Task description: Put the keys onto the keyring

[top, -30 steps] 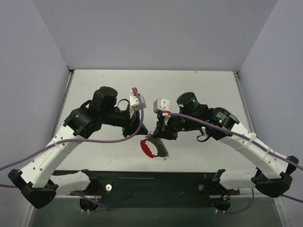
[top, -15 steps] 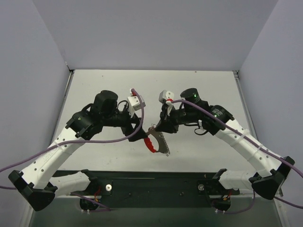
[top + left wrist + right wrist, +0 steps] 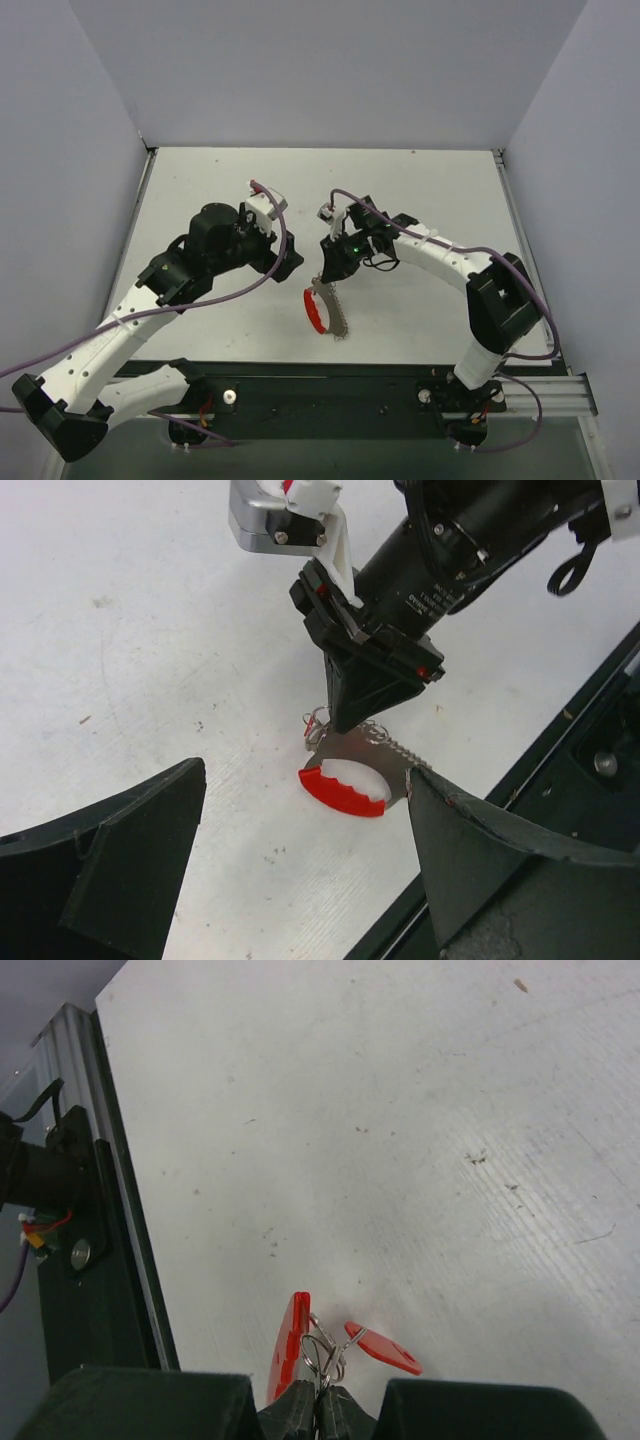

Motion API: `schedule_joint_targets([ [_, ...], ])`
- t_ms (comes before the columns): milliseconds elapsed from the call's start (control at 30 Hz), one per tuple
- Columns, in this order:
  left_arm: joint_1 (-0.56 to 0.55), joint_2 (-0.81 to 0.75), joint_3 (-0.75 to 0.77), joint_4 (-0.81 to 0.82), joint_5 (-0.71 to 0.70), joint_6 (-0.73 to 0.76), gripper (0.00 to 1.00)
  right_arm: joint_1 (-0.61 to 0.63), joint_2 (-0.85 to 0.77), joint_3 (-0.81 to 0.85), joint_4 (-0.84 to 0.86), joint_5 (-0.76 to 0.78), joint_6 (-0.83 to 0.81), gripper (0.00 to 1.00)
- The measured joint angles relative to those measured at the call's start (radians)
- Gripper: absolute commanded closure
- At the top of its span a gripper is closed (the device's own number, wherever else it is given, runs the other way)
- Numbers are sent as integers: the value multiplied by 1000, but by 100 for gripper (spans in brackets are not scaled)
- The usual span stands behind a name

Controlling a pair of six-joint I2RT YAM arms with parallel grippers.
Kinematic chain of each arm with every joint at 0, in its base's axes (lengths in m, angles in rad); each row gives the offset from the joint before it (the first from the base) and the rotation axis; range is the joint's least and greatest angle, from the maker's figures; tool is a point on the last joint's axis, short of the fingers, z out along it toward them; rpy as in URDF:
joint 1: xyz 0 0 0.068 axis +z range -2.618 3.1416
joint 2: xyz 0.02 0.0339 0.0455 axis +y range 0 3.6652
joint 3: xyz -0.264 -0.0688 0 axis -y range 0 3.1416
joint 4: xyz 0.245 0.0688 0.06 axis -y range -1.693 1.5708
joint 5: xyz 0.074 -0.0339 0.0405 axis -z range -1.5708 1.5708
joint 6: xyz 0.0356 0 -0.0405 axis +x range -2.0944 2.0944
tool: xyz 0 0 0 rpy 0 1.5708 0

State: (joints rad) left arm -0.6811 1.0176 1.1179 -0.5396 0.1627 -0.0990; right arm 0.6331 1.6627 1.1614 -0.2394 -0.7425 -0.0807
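The keyring [image 3: 314, 311], a thin hoop with one red arc and a grey toothed rest, hangs below my right gripper [image 3: 328, 273]. That gripper is shut on the thin wire loops [image 3: 325, 1358] at the hoop's top. In the right wrist view the hoop's red arc [image 3: 290, 1345] shows edge-on. A small red key head [image 3: 386, 1350] hangs from the same loops beside it. My left gripper [image 3: 290, 262] stands open just left of the ring, holding nothing. In the left wrist view the keyring [image 3: 345, 789] lies beyond the wide-spread fingers [image 3: 140, 860], under the right gripper [image 3: 345, 715].
A black rail [image 3: 330, 385] runs along the table's near edge, close under the ring. It also shows as the rail [image 3: 560, 740] and the rail [image 3: 100, 1260] in the wrist views. Grey walls close in the table [image 3: 200, 190] on three sides. Purple cables trail over both arms.
My left gripper has opened, let go of the ring and drawn back to the left. The right arm has swung its wrist left and now carries the ring alone.
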Motion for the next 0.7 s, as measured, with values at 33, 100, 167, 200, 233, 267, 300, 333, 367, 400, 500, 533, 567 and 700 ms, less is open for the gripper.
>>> schedule_joint_targets([
  [33, 3, 0, -11, 15, -11, -16, 8, -4, 18, 0, 13, 9, 10, 100],
  [100, 11, 5, -28, 42, -38, -59, 8, -7, 46, -1, 41, 32, 32, 100],
  [167, 19, 19, -31, 66, -61, -102, 8, -12, 76, -1, 74, 61, 60, 98],
  [200, 23, 28, -31, 80, -72, -120, 8, -12, 88, -3, 96, 81, 77, 98],
  [233, 24, 39, -31, 90, -85, -136, 8, -12, 96, -13, 122, 103, 94, 98],
  [267, 25, 48, -31, 96, -97, -151, 8, -14, 98, -31, 151, 125, 111, 92],
  [300, 27, 60, -31, 98, -106, -162, 8, -19, 97, -47, 175, 147, 129, 87],
  [333, 29, 71, -31, 98, -113, -172, 8, -19, 97, -58, 187, 166, 142, 82],
  [367, 29, 80, -31, 98, -122, -180, 8, -21, 97, -63, 192, 188, 154, 73],
  [400, 30, 90, -31, 98, -131, -186, 7, -23, 97, -63, 195, 214, 163, 68],
  [500, 33, 109, -31, 103, -148, -200, 7, -26, 82, -70, 215, 296, 183, 50],
  [533, 34, 114, -31, 105, -153, -205, 7, -28, 66, -79, 221, 325, 189, 44],
  [567, 35, 116, -31, 106, -156, -207, 7, -30, 47, -88, 223, 346, 188, 30],
  [700, 35, 119, -49, 134, -175, -213, 7, -30, -116, -149, 224, 447, 208, 3],
])
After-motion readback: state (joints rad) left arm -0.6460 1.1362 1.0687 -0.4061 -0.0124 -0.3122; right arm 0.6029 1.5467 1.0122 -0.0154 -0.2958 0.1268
